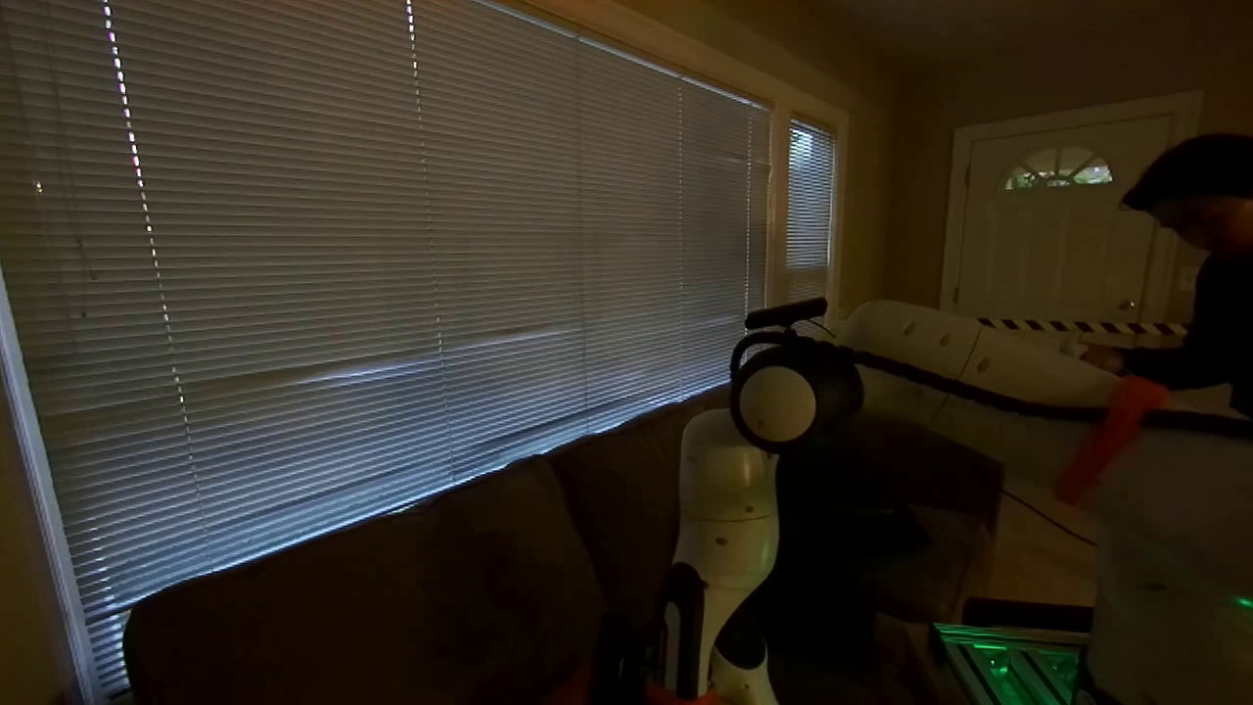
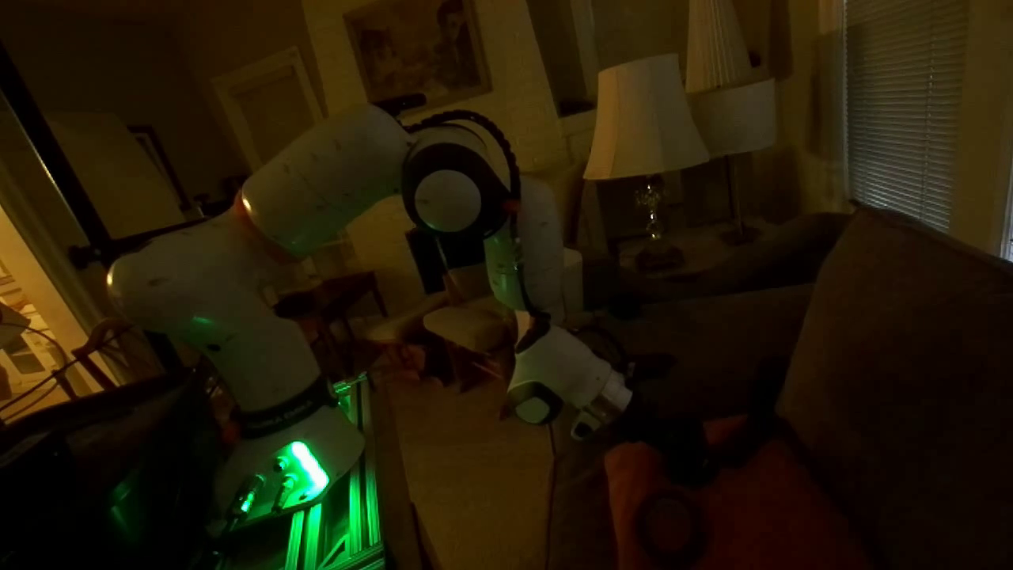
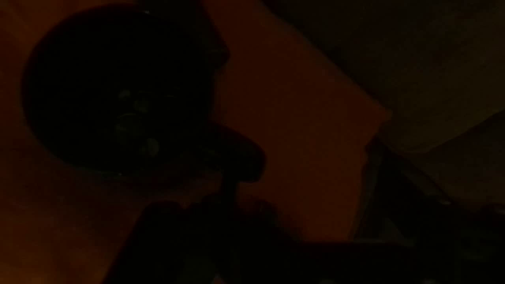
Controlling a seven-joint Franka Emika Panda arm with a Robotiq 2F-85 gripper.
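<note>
The room is very dark. My gripper [image 3: 305, 165] appears open in the wrist view, with orange cloth [image 3: 300, 118] showing between its two dark fingers. A dark round thing [image 3: 114, 86] with a short handle-like stub lies on the cloth at the left, near the left finger; I cannot tell whether they touch. Small pale round marks show on it. In an exterior view the gripper [image 2: 688, 451] is a dark shape low over the orange cloth [image 2: 760, 507], with the round thing [image 2: 669, 526] close by. Another exterior view shows the gripper [image 1: 626, 656] only as a dark outline at the bottom edge.
The brown sofa [image 1: 343, 597] has a large back cushion [image 2: 910, 364] beside the gripper. Blinds [image 1: 392, 245] cover the window behind it. Lamps [image 2: 645, 119] stand at the sofa's far end. A person [image 1: 1214, 264] stands behind the arm. The arm's base sits on a metal frame [image 2: 356, 475].
</note>
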